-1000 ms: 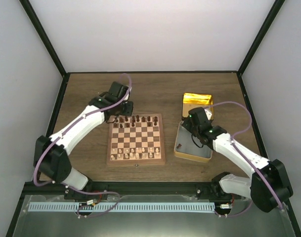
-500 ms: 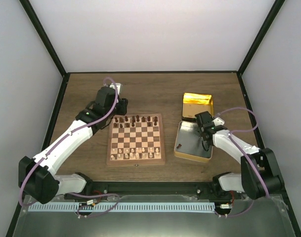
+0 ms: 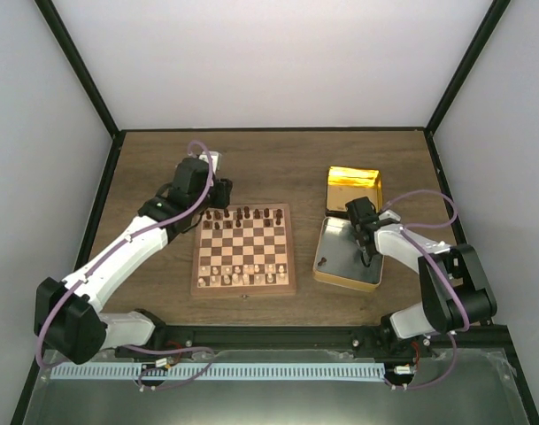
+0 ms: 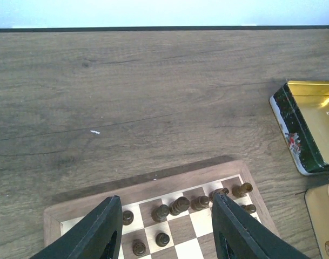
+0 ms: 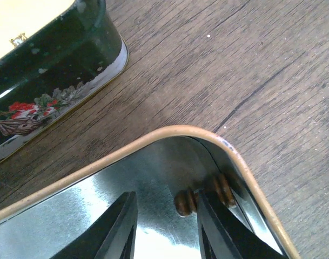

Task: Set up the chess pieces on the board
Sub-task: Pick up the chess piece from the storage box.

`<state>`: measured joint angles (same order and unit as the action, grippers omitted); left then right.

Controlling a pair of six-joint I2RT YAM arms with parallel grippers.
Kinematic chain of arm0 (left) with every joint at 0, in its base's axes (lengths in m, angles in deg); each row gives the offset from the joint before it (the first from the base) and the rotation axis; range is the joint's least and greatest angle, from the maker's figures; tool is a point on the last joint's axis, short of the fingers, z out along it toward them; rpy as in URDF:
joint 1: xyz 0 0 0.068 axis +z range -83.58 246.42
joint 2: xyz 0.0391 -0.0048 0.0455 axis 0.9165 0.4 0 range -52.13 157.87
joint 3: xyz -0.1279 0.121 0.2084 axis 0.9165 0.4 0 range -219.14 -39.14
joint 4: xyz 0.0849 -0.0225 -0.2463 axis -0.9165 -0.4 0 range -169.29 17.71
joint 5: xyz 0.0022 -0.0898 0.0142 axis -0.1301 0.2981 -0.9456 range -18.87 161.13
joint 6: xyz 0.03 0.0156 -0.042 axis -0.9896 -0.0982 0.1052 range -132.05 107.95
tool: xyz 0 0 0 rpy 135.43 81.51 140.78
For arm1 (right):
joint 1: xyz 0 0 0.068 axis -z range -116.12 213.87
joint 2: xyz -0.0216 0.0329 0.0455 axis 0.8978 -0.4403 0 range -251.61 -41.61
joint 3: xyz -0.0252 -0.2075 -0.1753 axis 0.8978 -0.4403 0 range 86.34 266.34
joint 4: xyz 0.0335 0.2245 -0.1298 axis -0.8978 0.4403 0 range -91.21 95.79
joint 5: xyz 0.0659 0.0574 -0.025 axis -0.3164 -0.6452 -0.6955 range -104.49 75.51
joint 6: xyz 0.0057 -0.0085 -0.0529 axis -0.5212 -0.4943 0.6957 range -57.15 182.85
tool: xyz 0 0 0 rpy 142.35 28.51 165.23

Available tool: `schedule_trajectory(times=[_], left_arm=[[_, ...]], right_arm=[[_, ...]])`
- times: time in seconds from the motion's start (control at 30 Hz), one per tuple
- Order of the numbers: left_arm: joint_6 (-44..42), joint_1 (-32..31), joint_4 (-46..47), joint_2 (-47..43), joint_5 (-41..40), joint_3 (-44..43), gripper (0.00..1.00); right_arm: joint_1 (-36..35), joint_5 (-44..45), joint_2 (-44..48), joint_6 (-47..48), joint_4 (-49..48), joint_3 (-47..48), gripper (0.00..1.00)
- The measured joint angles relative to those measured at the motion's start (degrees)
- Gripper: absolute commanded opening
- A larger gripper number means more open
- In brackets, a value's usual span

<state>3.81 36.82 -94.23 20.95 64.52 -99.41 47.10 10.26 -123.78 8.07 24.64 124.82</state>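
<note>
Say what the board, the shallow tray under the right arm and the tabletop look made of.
The board: apparently wood, light and dark brown checks, reddish border. The shallow tray: thin metal, mirror-bright inside, tan rolled rim. The tabletop: wood or wood-print laminate, matte, with streaky grain and knots.

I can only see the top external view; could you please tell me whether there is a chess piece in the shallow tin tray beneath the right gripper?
Observer: Yes. The right wrist view shows a dark brown piece lying on its side in a corner of the shallow tin tray.
Operator: Thank you. Is the gripper closed on it?
Observer: No. The right gripper is open, with only one end of the piece showing in the gap, near one fingertip.
Operator: And the left one?
Observer: The left gripper is open and empty, over the dark pieces at the board's far edge.
</note>
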Motion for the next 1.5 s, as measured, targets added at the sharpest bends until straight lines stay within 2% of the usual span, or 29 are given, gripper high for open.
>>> schedule_trajectory(times=[0.37,0.57,0.73,0.93,1.17,1.5], left_arm=[[-0.02,0.0,0.07,0.83,0.31,0.48,0.48],[-0.02,0.0,0.07,0.83,0.44,0.5,0.48],[-0.02,0.0,0.09,0.83,0.46,0.5,0.48],[-0.02,0.0,0.11,0.83,0.57,0.5,0.48],[-0.02,0.0,0.33,0.83,0.85,1.14,0.47],[-0.02,0.0,0.39,0.83,0.87,1.27,0.48]], right_arm=[[0.0,-7.87,0.39,1.38,-2.71,-0.94,0.32],[0.04,-12.81,3.78,4.66,-4.11,-0.98,0.41],[0.04,-11.13,7.28,5.9,-3.23,-0.72,0.47],[0.07,-8.7,5.79,8.74,-1.68,-0.61,0.54],[0.46,-7.67,1.16,13.68,-1.07,0.35,0.56],[0.48,-9.64,-0.26,13.94,-1.53,1.25,0.54]])
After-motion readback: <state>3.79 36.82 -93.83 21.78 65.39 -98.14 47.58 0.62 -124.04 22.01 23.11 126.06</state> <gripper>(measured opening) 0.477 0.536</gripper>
